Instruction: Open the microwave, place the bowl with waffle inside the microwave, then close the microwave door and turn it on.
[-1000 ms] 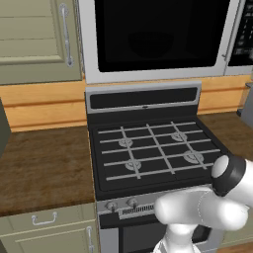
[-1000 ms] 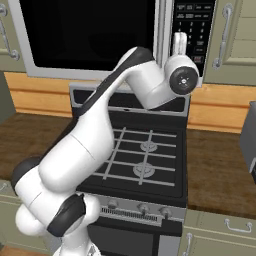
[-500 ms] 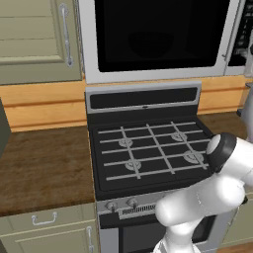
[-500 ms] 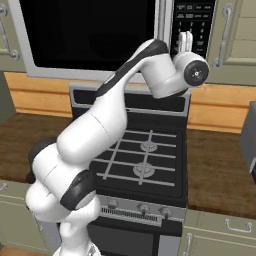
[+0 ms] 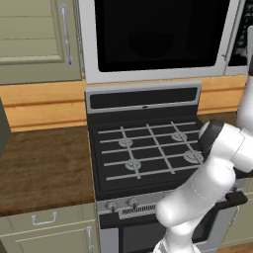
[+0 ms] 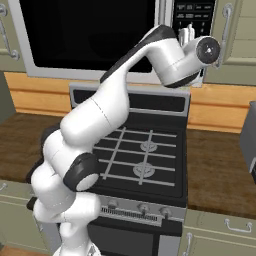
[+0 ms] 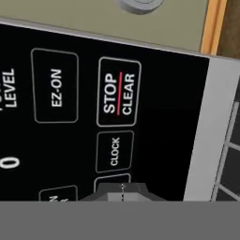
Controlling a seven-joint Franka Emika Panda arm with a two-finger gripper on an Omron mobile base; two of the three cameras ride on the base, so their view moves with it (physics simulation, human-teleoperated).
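Observation:
The microwave hangs above the stove, and the microwave door is shut, its black glass dark. Neither the bowl nor the waffle can be made out behind the glass. My gripper is shut and pressed up against the dark button panel at the microwave's right side. In the hand view the closed fingertips sit against the panel just below the CLOCK button, with STOP CLEAR and EZ-ON further up. Nothing is held.
A black stove with grates stands directly under the microwave. Wooden counters lie at its left and right. Beige cabinets flank the microwave, and one cabinet handle is close beside my wrist.
The arm has swung right and stretched toward the button panel, bringing the shut fingertips up against it. The microwave door stays shut.

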